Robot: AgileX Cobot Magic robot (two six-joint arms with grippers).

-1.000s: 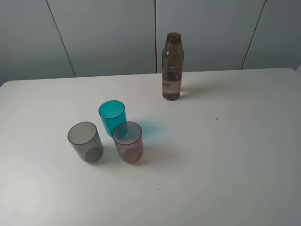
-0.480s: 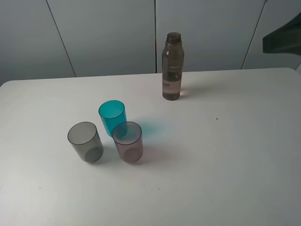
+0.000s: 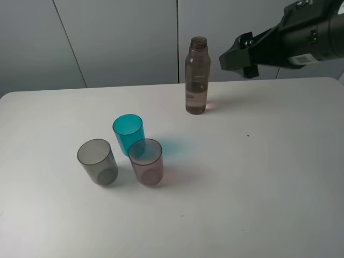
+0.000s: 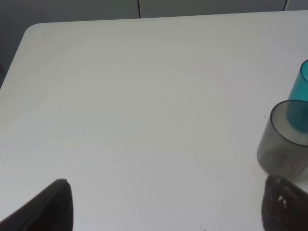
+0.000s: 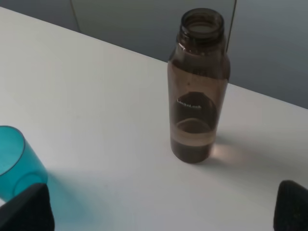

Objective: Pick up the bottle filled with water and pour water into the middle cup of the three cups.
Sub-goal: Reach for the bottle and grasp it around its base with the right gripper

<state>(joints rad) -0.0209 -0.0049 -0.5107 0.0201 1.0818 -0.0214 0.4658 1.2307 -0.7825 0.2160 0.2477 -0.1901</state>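
Observation:
The smoky brown-grey bottle stands upright and uncapped at the back of the white table, with some water in its lower part. The right wrist view shows it ahead of my open, empty right gripper. In the exterior view my right gripper hangs in the air just right of the bottle's neck, apart from it. The teal cup stands behind the smoky grey cup and the pinkish-mauve cup. My left gripper is open and empty, with the grey cup and the teal cup off to one side.
Grey wall panels rise right behind the table's back edge. The table's corner and edge show in the left wrist view. The left arm is out of the exterior view.
My right arm has come into the exterior view from the right and moved left towards the bottle. The bottle and the cups have not moved.

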